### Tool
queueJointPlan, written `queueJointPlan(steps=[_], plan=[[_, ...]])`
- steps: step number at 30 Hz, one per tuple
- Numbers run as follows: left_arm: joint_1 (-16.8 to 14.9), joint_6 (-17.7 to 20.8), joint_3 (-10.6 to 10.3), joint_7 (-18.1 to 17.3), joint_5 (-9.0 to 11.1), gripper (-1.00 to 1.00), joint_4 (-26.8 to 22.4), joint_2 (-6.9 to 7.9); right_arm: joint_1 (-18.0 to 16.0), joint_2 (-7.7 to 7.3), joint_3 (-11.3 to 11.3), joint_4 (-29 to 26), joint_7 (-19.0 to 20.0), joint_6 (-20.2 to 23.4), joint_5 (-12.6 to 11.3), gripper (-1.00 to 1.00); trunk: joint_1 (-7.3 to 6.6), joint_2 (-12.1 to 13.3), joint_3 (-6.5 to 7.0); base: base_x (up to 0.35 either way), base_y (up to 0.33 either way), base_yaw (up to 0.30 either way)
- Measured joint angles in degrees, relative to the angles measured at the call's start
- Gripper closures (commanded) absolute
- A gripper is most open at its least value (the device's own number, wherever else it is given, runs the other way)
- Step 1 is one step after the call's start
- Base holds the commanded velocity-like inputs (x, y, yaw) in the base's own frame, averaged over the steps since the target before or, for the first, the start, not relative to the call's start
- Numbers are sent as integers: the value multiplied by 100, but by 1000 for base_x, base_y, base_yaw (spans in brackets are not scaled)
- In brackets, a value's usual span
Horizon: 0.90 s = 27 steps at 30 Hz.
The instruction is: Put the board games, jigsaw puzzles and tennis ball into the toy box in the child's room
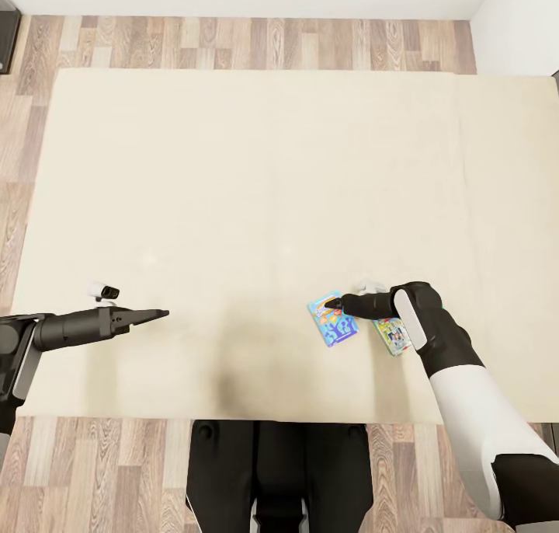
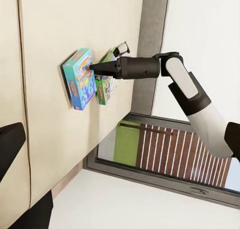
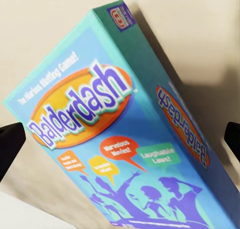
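Two board games lie side by side on the beige bed (image 1: 264, 175), near its front right. One is the bright blue board game (image 1: 334, 324) (image 2: 80, 80) (image 3: 112, 134) and the other a white-and-green board game (image 1: 393, 336) (image 2: 106, 85), partly under my right wrist. My right gripper (image 1: 335, 304) (image 2: 93, 67) hovers just over the blue box with its fingertips (image 3: 10, 145) spread wide on either side, open. I cannot tell if it touches the box. My left gripper (image 1: 160, 313) stands open and empty over bare mattress, far left of the games.
Wood-plank floor (image 1: 233, 43) borders the bed at the far side and the left. A white wall runs behind it, with a dark object (image 1: 6, 36) at the far left corner. My dark base (image 1: 279, 471) stands against the bed's front edge.
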Motion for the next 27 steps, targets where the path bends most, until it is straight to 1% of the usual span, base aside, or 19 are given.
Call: queueJointPlan(steps=[22, 27], plan=[[0, 0, 10, 0, -7, -100, 0, 0, 0, -5, 0, 6, 0, 0, 0, -100, 0, 0, 0, 0, 0, 0], [1, 0, 11, 0, -8, -100, -2, 0, 0, -13, 1, 12, -1, -1, -1, -100, 0, 0, 0, 0, 103, 0]])
